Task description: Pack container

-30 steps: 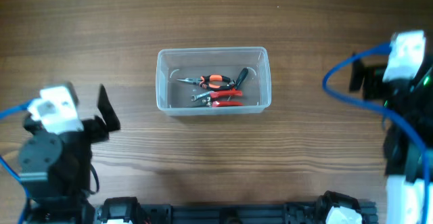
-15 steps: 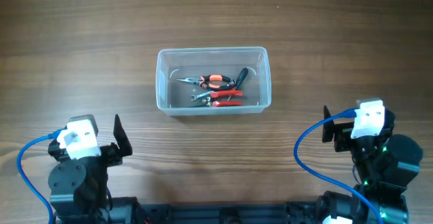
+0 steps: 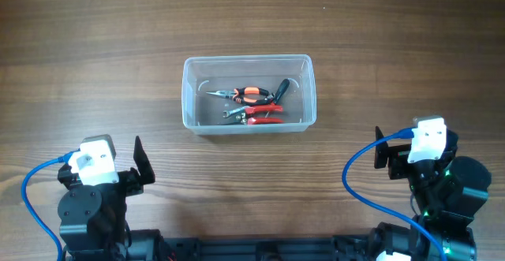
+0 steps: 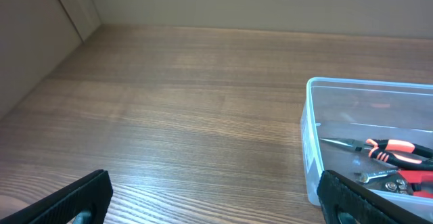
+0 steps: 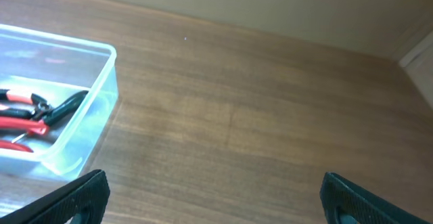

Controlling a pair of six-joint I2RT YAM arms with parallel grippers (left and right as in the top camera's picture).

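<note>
We judge the packing to be at or near its end: the container [image 3: 186,95] sits in the middle of the tabletop [image 3: 95,40] with several hand tools already inside it, and we see no loose item lying outside it in any view. Inside are orange-handled pliers [image 3: 246,95], a red-handled tool [image 3: 264,114] and a dark-handled tool [image 3: 281,88]. A small silver piece [image 3: 232,115] beside the red handles may be a wrench, though it is too small for us to be sure. No lid is in view, so we cannot say whether a closing step is left. If anything is left, it would be that, or items outside the pictures. The left end effector [image 4: 216,204] is spread wide with nothing between its fingers. The right end effector [image 5: 220,200] is likewise wide and empty. Both sit near the robot's edge of the tabletop, well apart from the container, one to each side. The container stands upright with its mouth facing up, and its long axis runs left to right across the tabletop, parallel to the robot's edge. The tools lie roughly along that axis. The thin nose of the orange-handled pliers points toward the robot's left, and the dark-handled tool is angled toward the far right corner.
</note>
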